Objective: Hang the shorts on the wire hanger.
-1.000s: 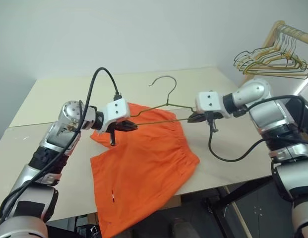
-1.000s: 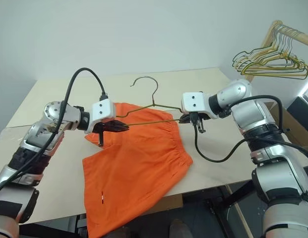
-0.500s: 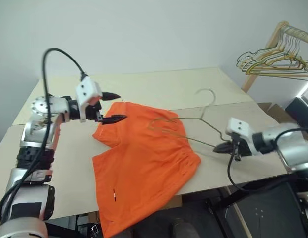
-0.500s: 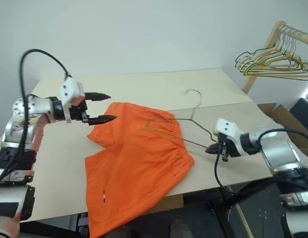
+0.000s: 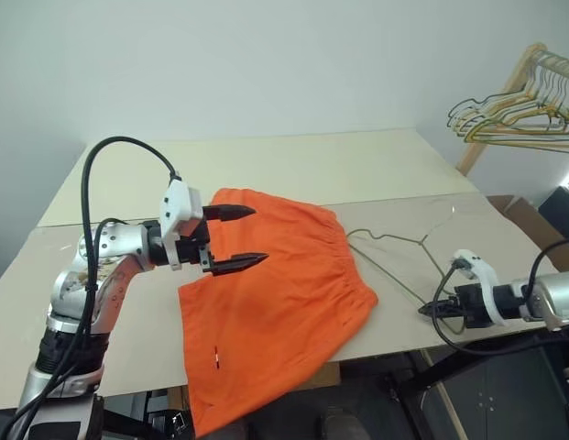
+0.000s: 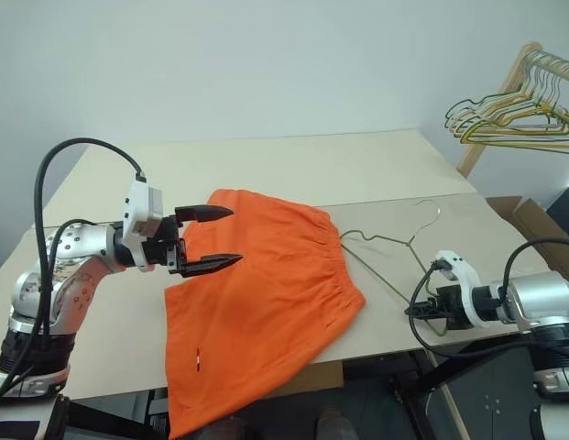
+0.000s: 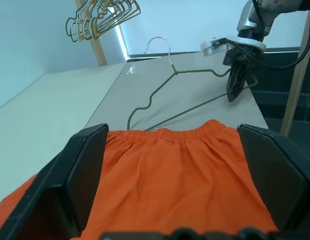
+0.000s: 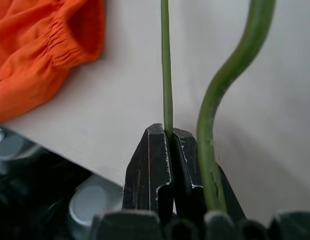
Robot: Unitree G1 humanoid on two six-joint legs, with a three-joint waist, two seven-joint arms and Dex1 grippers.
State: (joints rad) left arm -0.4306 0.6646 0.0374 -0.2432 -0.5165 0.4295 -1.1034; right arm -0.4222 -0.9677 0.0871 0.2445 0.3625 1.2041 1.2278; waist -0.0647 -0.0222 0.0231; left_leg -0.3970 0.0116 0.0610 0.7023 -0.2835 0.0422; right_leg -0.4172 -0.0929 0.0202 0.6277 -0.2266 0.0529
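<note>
The orange shorts (image 5: 270,280) lie flat on the table, one leg hanging over the front edge. My left gripper (image 5: 258,236) hovers open over their left part, with nothing between its fingers (image 7: 86,170). The thin greenish wire hanger (image 5: 397,254) is held tilted over the table just right of the waistband, its hook (image 6: 429,213) pointing to the far side. My right gripper (image 6: 421,310) sits at the table's front right edge, shut on the hanger's lower wire (image 8: 166,65). The left wrist view shows the shorts (image 7: 174,175), the hanger (image 7: 167,102) and the right gripper (image 7: 237,84) beyond them.
The pale table (image 5: 311,165) stretches bare behind the shorts. A wooden rack with bunched gold and pale hangers (image 5: 508,110) stands off the table at the far right. A brown box (image 6: 531,215) sits below it on the floor.
My left gripper opened and stayed over the left part of the shorts. My right gripper pulled the hanger right and down, off the shorts and over the bare table.
</note>
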